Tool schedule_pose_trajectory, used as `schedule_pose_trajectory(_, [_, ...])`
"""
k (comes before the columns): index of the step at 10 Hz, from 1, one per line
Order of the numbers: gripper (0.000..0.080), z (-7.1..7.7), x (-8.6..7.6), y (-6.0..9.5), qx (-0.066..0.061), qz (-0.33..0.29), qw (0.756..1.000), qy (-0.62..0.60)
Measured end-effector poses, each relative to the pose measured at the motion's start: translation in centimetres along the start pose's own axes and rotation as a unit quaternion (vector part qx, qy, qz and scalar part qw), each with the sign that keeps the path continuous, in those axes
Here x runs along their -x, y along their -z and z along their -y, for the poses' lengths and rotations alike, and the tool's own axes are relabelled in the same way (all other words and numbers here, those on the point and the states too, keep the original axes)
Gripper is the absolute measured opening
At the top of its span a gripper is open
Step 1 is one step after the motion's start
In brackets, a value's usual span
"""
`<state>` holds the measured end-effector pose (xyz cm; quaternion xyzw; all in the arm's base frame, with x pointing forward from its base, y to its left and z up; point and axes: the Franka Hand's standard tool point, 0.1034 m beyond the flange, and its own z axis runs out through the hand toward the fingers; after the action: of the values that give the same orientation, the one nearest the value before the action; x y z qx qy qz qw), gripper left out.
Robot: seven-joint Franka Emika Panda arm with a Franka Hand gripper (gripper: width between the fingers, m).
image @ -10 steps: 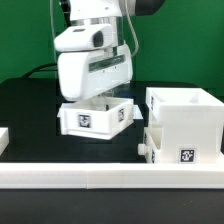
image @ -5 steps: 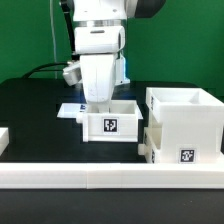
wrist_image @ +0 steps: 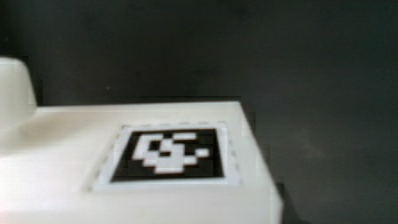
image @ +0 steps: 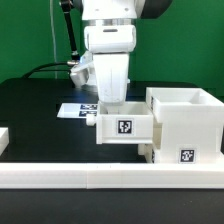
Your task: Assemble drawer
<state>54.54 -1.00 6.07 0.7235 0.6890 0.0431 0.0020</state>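
arm: we hang our white arm (image: 108, 40) straight down from the top of the exterior view, wrist vertical | gripper (image: 113, 108): we point it downward, fingertips hidden from that view | jaws: we cannot tell how they stand | wrist view: none of our body shows

white tagged tray (image: 124, 127) sits level, touching the large open-topped casing (image: 185, 122) on the exterior view's right.
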Motion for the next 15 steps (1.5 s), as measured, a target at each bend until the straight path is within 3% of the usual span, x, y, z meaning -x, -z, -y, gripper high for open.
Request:
schedule_pose_trajectory(2, [0.0044, 0.2, 0.2, -0.1, -0.003, 0.0, 1.0, -0.003])
schedule_pose_trajectory(3, [0.0044, 0.4, 0.3, -0.2, -0.014, 0.002, 1.0, -0.003])
schedule_pose_trajectory(11, [0.0044, 0.1, 0.0, -0.1, -0.011, 0.004, 1.0, 0.011])
schedule_pose_trajectory(15, [0.0044, -0.3, -0.9, -0.6, -0.021, 0.006, 0.999, 0.024])
